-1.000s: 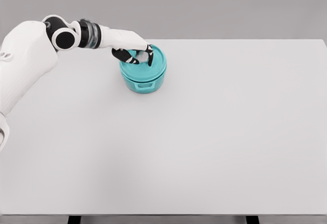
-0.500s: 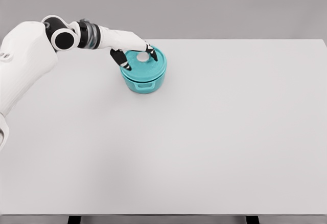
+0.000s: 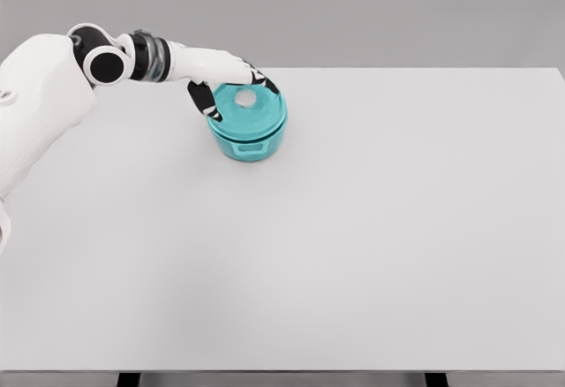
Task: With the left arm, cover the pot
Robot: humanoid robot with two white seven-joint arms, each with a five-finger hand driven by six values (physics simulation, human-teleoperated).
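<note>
Teal pot (image 3: 248,135), lid (image 3: 249,110) seated, stands near the bench's (image 3: 371,228) far-left edge; left hand (image 3: 231,87) hovers above, fingers spread, gripping nothing.

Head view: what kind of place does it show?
Probably a bare simulated test bench, not a kitchen: a plain white table, a flat grey backdrop, and only a teal pot under the left hand.

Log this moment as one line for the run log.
left hand open above lid | lid seated on teal pot | table
</note>
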